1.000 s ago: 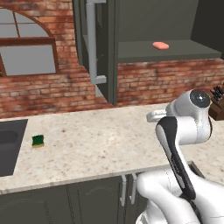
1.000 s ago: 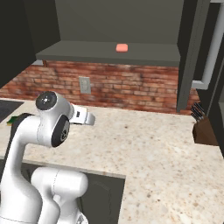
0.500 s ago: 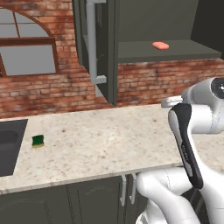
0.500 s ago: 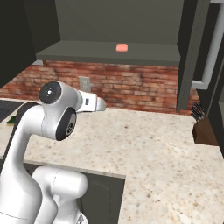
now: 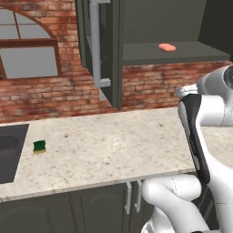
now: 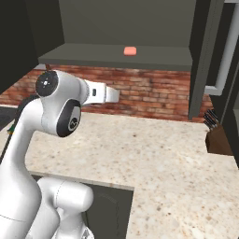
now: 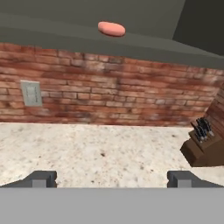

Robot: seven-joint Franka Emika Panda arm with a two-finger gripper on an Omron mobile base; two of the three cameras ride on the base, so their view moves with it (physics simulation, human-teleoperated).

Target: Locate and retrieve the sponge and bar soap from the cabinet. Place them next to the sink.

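Note:
The salmon-pink bar soap (image 5: 167, 47) (image 6: 130, 51) lies on the shelf of the open dark grey-green cabinet (image 5: 182, 57). The cabinet's door stands open with its long silver handle (image 5: 94, 41). In the hand view the bar soap (image 7: 111, 29) sits high on the shelf edge, well above and beyond my gripper (image 7: 111, 179). My gripper is open and holds nothing. The green-and-yellow sponge (image 5: 39, 146) rests on the counter just right of the dark sink (image 5: 9, 150).
A knife block (image 6: 217, 135) (image 7: 203, 144) stands on the counter at the right. A brick wall with a grey outlet plate (image 7: 31, 93) runs under the shelf. The speckled countertop (image 5: 118, 145) stretches wide below my arm (image 6: 60, 107).
My arm has swung right and risen, bringing the hand up towards the cabinet shelf. The sponge and the bar soap have stayed put.

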